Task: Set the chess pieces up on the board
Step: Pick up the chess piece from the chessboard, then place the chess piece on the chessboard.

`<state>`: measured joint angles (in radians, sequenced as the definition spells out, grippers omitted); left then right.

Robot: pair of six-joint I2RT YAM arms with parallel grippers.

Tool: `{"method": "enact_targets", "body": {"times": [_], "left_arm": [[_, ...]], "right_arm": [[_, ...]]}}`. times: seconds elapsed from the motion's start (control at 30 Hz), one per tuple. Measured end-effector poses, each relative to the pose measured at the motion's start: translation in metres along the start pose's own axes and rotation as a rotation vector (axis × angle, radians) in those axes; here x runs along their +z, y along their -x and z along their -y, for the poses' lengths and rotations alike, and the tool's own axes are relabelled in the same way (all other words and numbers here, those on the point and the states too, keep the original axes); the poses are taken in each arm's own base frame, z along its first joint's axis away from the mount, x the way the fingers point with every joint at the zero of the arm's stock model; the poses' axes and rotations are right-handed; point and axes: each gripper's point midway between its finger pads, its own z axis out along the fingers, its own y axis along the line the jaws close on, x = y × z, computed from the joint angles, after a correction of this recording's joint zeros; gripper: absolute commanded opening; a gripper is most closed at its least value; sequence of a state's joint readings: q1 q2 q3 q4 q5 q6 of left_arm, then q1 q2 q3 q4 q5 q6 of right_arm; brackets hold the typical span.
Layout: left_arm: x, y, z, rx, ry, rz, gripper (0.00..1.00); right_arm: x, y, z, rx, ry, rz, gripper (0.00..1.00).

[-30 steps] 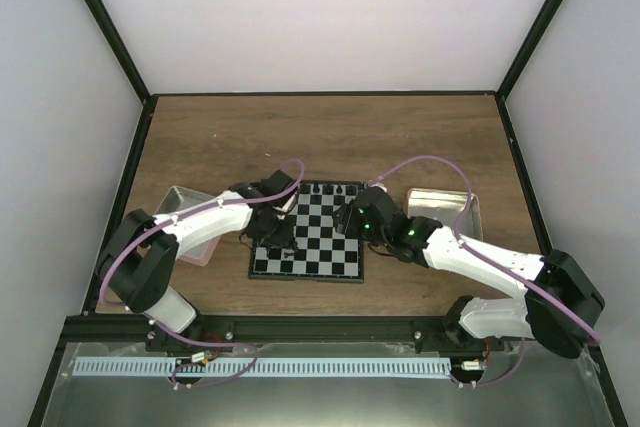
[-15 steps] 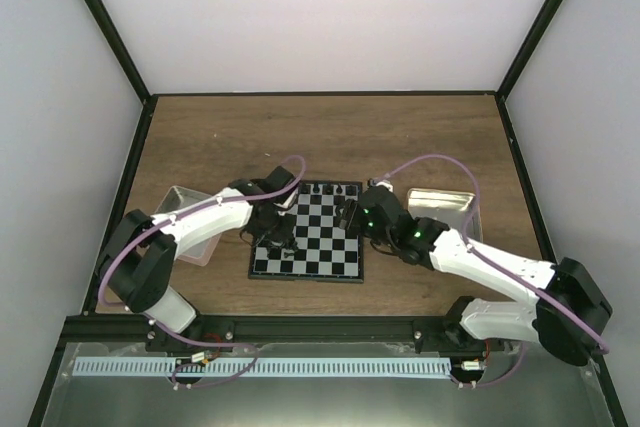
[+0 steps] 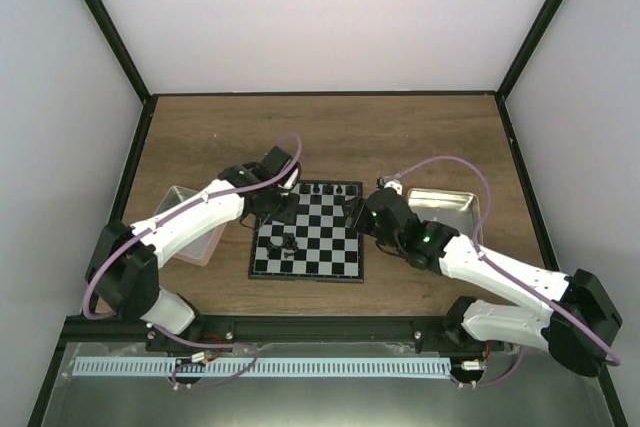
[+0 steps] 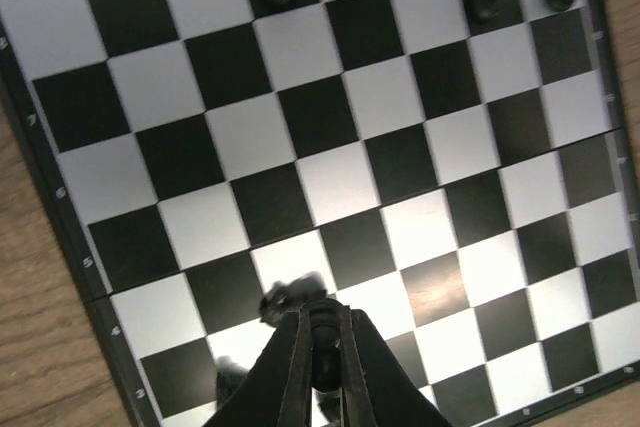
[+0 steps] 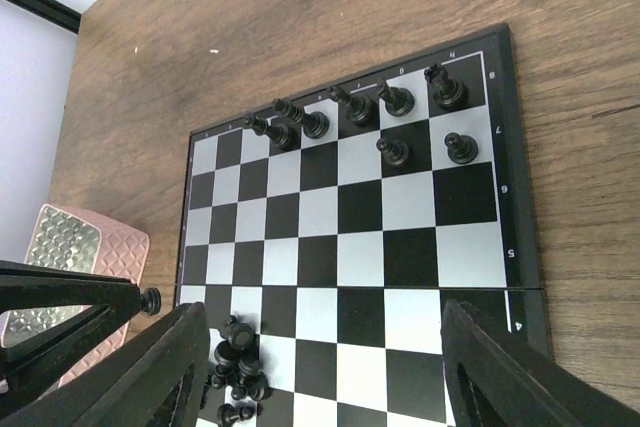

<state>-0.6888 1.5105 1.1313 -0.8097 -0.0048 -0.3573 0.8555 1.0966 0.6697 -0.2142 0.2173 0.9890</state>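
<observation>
The board [image 3: 308, 240] lay on the wooden surface [image 3: 400, 137] between the two arms, and the step in hand was placing black pieces. The left pincer [image 4: 318, 367] hung above the board, its fingers drawn narrow around a small black piece [image 4: 320, 332]. From the right wrist view the same piece [image 5: 150, 299] showed at the fingertips, just off the board's left edge and beside the pink tray [image 5: 75, 277].

Seven black pieces already stood along the board's far side: five in the back row [image 5: 355, 107] and two pawns [image 5: 425, 150] on the next rank. A loose cluster of black pieces [image 5: 235, 362] crowded the board's near-left corner.

The right pincer [image 5: 330, 367] hovered over the board's right edge, fingers spread wide and carrying nothing.

The next move probably called for carrying the held piece to a free square beside the far rows and lowering it upright without toppling its neighbours.
</observation>
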Motion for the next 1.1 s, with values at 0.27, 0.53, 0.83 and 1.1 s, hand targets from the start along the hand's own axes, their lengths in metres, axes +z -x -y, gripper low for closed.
{"method": "enact_targets", "body": {"times": [0.27,0.53,0.83,1.1], "left_arm": [[0.001,0.027,0.029,0.016,-0.117,0.032,0.05],[0.039,0.044,0.045,0.027,-0.125,-0.018,0.06],[0.075,0.067,0.063,0.068,-0.051,-0.027,0.07],[0.095,0.067,0.054,0.076,0.034,-0.045,0.10]], "right_arm": [[-0.008,0.006,0.010,0.026,-0.015,0.049,0.66],[-0.014,0.009,0.018,0.040,-0.035,0.077,0.66],[-0.016,0.006,0.031,0.045,-0.071,0.087,0.67],[-0.027,0.015,0.037,0.060,-0.077,0.144,0.68]]}}
